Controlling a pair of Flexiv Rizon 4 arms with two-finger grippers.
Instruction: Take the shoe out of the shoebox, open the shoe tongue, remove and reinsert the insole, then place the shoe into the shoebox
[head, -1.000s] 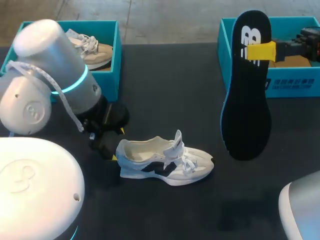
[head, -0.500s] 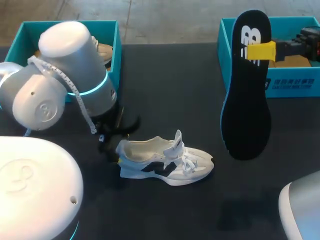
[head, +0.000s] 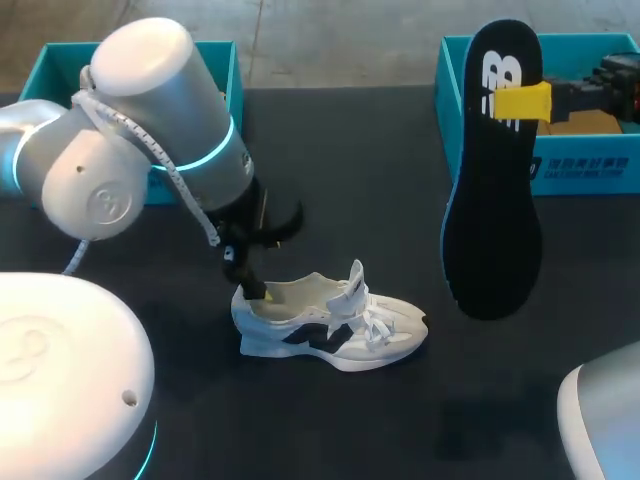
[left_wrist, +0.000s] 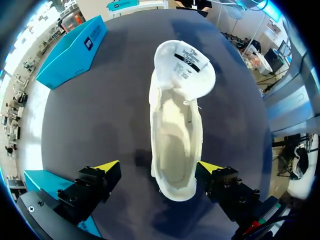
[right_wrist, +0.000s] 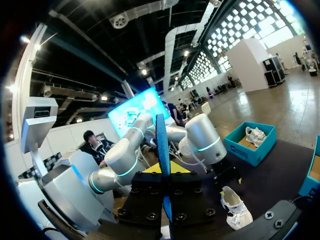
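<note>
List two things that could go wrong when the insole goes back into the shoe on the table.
1. The left gripper stands open around the heel of the shoe, not clamping it, so the shoe may slide when pushed.
2. The right gripper pinches the insole near one end; its long free end might flex and catch on the upright tongue.

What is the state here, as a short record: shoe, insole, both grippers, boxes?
shoe: white, standing on its sole on the table, outside both boxes
tongue: raised
insole: black, out of the shoe, hanging upright above the table
left gripper: open, one finger on either side of the shoe's heel
right gripper: shut on the insole near its upper end
left shoebox: teal, far left
right shoebox: teal, far right, behind the insole
</note>
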